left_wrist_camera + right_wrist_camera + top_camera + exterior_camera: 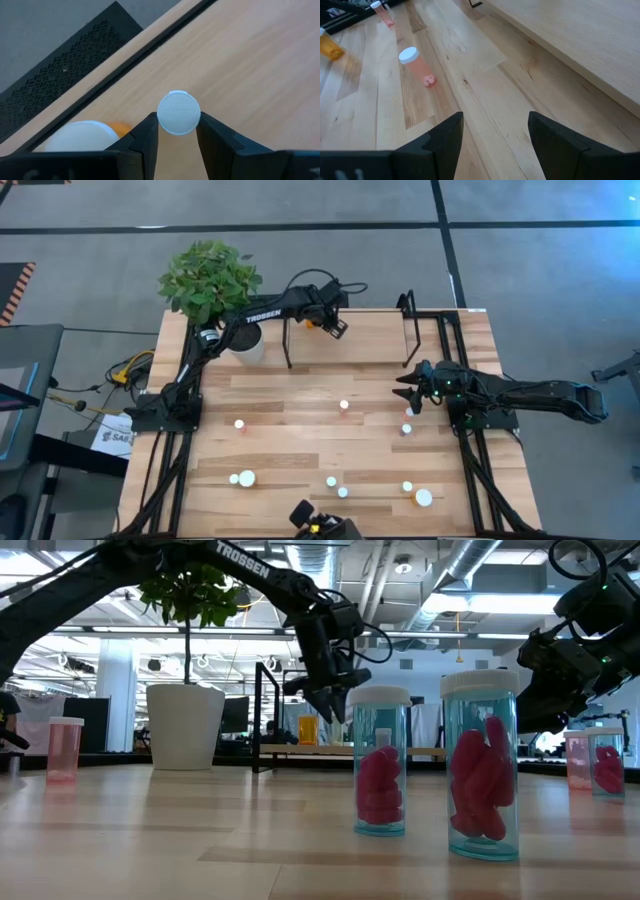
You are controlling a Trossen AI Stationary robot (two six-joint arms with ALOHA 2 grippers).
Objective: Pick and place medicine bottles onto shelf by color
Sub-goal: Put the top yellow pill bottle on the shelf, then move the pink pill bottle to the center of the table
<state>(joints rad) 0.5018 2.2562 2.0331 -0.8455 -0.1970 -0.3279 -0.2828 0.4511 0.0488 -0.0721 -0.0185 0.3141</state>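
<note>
Left gripper (177, 132) over the shelf (370, 330) at twelve o'clock, pinching a white-capped bottle (178, 112) upright, apparently for setting beside an orange bottle (120, 129); right gripper (495, 132) waits at three o'clock, fingers spread, holding nothing; other bottles stand across the table (300, 395).

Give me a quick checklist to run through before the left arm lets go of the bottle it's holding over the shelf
1. Grip: left gripper fingers flank the white-capped bottle; ok.
2. Position: the held bottle is over the shelf board near its left end; ok.
3. Neighbour: an orange bottle with a white cap already stands close beside the gripper; contact risk, cannot tell.
4. Colour match: the held bottle's body is hidden under its cap; cannot tell.
5. Bottle base resting on the board: cannot tell.
6. Right gripper is open, empty, over the table away from the shelf; ok.
</note>
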